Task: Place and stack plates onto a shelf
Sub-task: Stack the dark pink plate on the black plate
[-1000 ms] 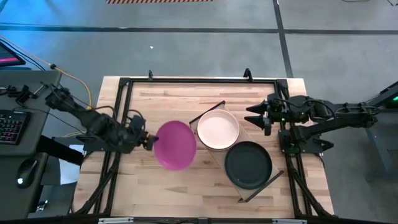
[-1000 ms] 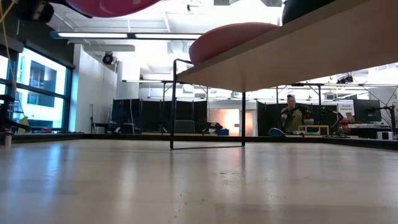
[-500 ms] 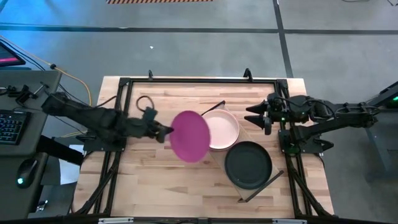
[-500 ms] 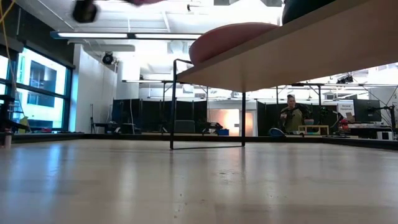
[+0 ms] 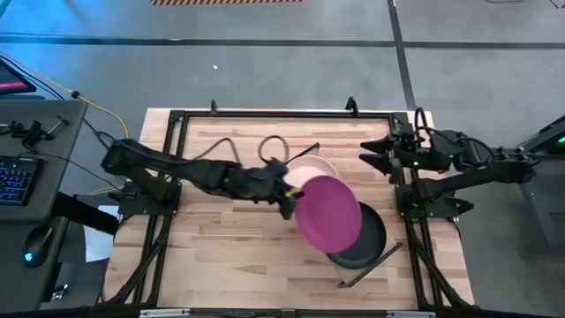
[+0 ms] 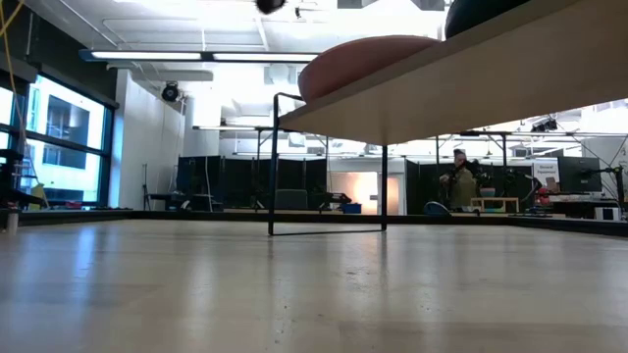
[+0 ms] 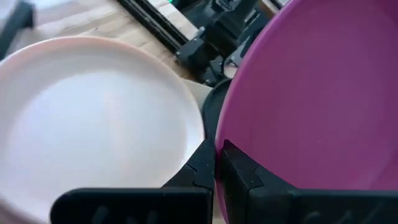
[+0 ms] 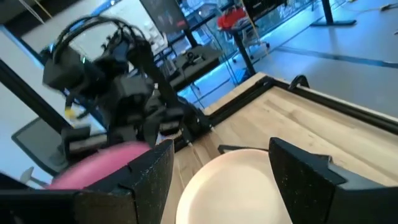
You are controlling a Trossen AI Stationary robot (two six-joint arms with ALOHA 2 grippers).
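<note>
Left gripper [image 5: 290,200]: clamped on the rim of the round matte magenta plate [image 5: 328,212], held tilted for stacking.
Magenta plate: over the dark round plate [image 5: 371,243] on the long light wood shelf [image 6: 471,74], beside the pale pink plate [image 5: 311,168].
Right gripper [image 5: 371,152]: fingers apart, waiting beyond the shelf's far end.
Change: the plate has travelled across from the counter's [image 5: 221,265] left side.

Left arm [image 5: 194,172] stretches across the worktop's [image 5: 221,256] middle, blocking the way over its centre. The magenta plate [image 5: 327,212], clamped in the left fingers [image 7: 208,171], hangs above the black plate [image 5: 375,238] and part of the pink plate [image 5: 309,165], partly covering both. Near side of the worktop lies bare. Right gripper [image 5: 375,152] waits spread wide at the far right edge, just beside the shelf [image 5: 388,252].
</note>
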